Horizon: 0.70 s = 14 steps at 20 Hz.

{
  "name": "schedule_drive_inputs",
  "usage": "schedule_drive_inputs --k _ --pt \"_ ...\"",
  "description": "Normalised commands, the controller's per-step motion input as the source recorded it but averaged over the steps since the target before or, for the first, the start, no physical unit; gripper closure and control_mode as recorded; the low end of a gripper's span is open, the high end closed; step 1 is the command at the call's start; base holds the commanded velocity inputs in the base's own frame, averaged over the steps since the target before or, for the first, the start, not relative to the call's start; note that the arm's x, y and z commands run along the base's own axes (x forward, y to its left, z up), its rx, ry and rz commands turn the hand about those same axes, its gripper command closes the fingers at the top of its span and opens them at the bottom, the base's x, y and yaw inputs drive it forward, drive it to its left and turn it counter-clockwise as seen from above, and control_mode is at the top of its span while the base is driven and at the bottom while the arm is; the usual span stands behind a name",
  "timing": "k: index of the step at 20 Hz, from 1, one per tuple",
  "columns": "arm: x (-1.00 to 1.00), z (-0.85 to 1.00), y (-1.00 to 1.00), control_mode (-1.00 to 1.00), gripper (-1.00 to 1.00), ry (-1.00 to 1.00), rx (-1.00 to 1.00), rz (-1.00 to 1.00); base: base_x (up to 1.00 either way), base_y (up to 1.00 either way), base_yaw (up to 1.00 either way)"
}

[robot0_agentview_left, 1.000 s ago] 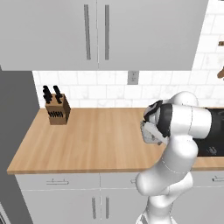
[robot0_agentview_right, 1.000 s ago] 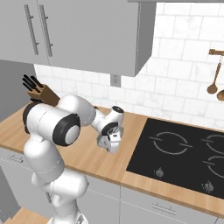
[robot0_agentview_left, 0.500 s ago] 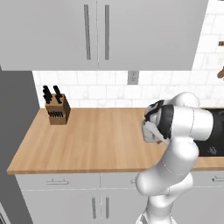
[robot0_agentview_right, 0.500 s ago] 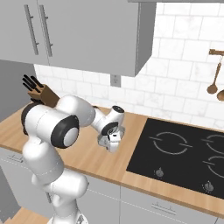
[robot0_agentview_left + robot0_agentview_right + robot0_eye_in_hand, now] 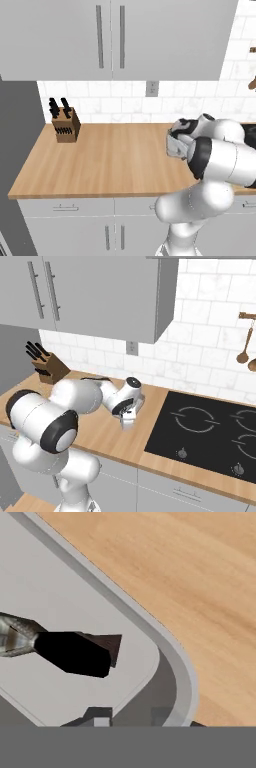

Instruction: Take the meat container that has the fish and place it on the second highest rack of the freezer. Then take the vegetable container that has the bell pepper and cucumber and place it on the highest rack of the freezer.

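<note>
I see the white two-finger gripper (image 5: 128, 423) low over the pale wooden counter (image 5: 110, 155), just left of the black glass hob (image 5: 210, 433). Hand view: shallow grey container with a rounded rim (image 5: 172, 657) directly below, held above the wood, a silvery fish with a dark tail (image 5: 65, 647) lying inside. Fingertips sit at the rim; I cannot tell whether they are spread or closed. Wooden knife block (image 5: 65, 126) stands well apart at the counter's far left, against the white tiled wall (image 5: 200, 351).
</note>
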Motion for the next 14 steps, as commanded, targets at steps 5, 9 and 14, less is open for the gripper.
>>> schedule_drive_inputs --k 5,9,14 --pt "-0.46 0.75 0.00 -1.00 1.00 -0.04 0.00 -0.16 0.00 0.00 0.00" --pt "-0.54 0.89 0.00 -1.00 1.00 -0.05 0.01 -0.02 0.00 0.00 0.00" --pt "-0.59 0.82 0.00 -1.00 1.00 0.03 0.00 0.00 0.00 0.00 0.00"
